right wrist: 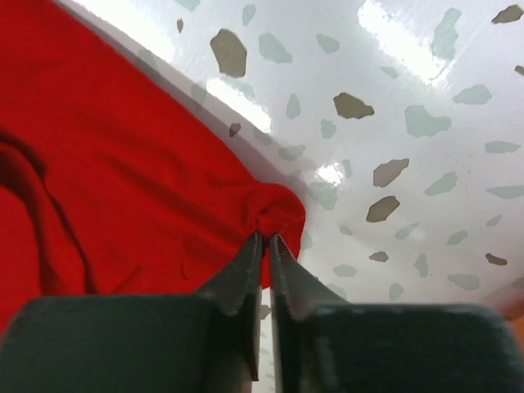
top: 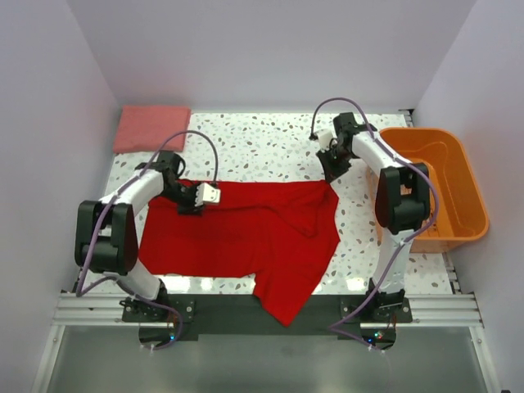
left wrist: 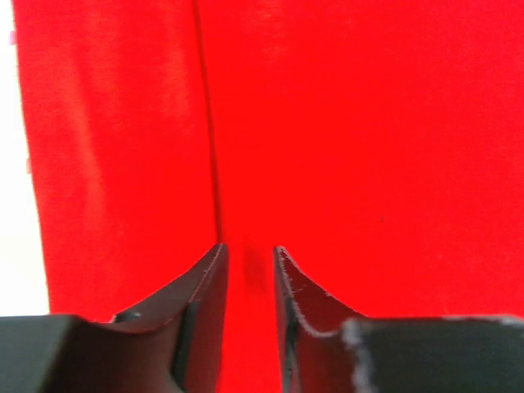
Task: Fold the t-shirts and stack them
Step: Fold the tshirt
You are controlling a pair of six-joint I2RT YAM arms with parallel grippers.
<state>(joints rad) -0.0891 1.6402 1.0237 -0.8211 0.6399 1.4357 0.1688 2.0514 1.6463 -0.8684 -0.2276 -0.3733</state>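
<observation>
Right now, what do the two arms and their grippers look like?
The left arm and right arm have white links and bulky black joints. A thin lilac cable loops along each. The left gripper and right gripper have dark, tapering fingers.

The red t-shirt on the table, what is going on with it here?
Two robot arms are working on the red t-shirt, spread on the speckled table with one part hanging over the near edge. The right tool is shut on a pinch of cloth at its far right corner. The left tool sits at the far left edge, jaws a little apart, not clearly gripping. A folded pink t-shirt lies in the far left corner; an orange basket stands at the right.
</observation>
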